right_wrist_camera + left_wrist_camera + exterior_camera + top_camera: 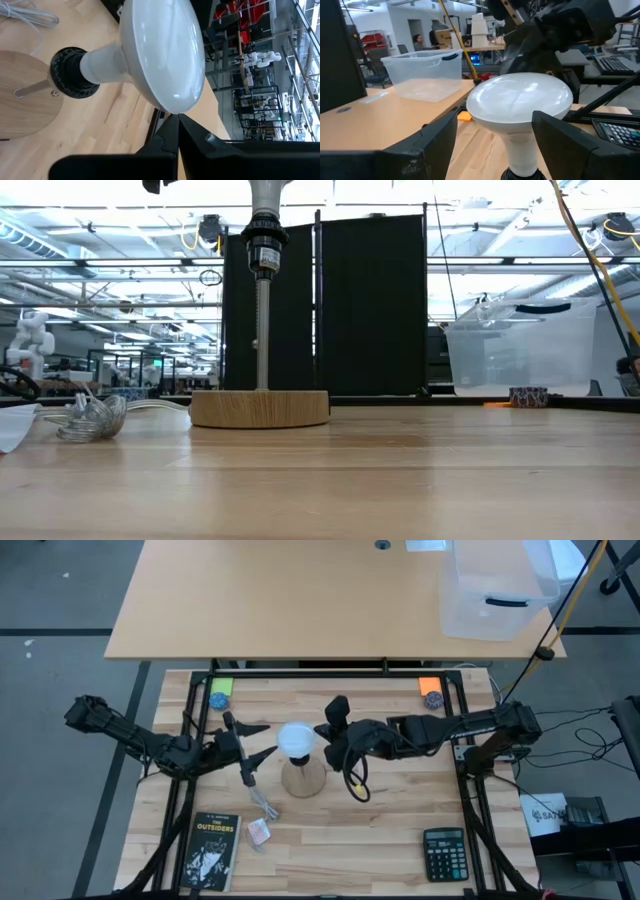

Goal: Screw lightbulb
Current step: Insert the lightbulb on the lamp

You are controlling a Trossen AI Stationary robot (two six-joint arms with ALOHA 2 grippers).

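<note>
The lightbulb (297,739), white with a wide frosted globe, sits upright with its base in the black socket (264,250) of the wooden lamp stand (303,778) at the table's middle. My left gripper (256,743) is level at the bulb's left and open. In the left wrist view, my left gripper (495,120) has a finger either side of the bulb's neck (520,150), apart from it. My right gripper (324,737) is shut at the bulb's right. Its fingertips (177,120) are at the globe's rim (172,107). My right gripper's shut fingertips (176,122) come slanting down from the table's right side to the edge of the globe (180,102). I cannot tell whether they touch it.
Near the front edge lie a book (210,850), a small packet (259,831) and a calculator (444,853). A coiled cable (262,802) lies left of the stand. A clear plastic bin (495,590) stands on the far table.
</note>
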